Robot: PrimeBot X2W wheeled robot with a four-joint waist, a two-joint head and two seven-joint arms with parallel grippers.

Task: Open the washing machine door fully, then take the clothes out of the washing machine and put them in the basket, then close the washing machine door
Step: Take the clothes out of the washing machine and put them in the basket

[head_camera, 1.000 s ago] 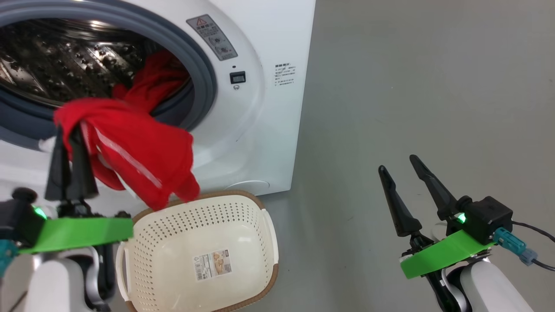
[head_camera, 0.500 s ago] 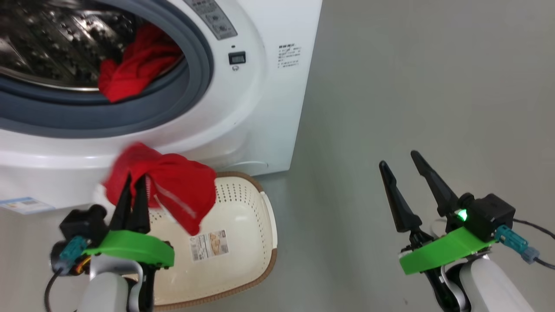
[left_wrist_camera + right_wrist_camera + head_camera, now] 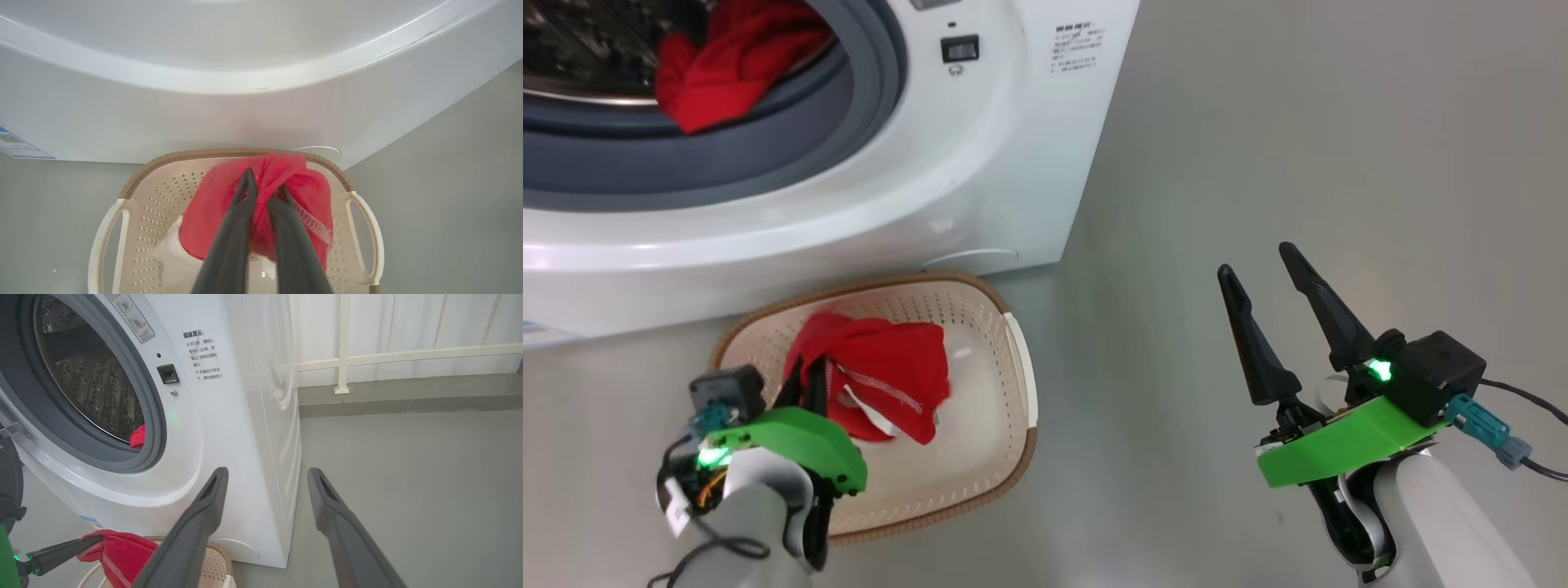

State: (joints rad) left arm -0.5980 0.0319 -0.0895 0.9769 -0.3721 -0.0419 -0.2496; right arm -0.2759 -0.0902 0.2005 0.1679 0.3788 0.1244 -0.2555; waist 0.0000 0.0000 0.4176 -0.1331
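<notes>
At the far left, low on the white front of the washing machine (image 3: 792,237), sits a small blue label (image 3: 16,148). Its print is too small to read. Just right of it the basket (image 3: 1019,376) stands on the grey floor (image 3: 1298,147). Its far brown rim is close against the machine's lower front edge, toward the machine's right corner.

The left gripper (image 3: 805,380) reaches over the basket. Its dark fingers (image 3: 229,245) are pressed nearly together, pinching a red garment (image 3: 890,380) with white stitched trim. The cloth hangs bunched over the basket's far half; whether it rests on the bottom cannot be told.

Higher up, a second red garment (image 3: 727,57) lies at the lower lip of the perforated steel drum (image 3: 94,388), against the grey rubber ring (image 3: 768,163). Right of the ring come three things:
- a grey warning sticker (image 3: 131,314) with small pictograms
- a small black latch socket (image 3: 168,374)
- a block of Chinese print (image 3: 202,355) headed 温馨提示, with lines beneath too fine to read surely

The right gripper (image 3: 1256,260) hovers over bare floor, well to the right of machine and basket. Its two fingers are spread wide with nothing between them. Beyond it, a white railing (image 3: 343,347) runs along the floor's far edge.
</notes>
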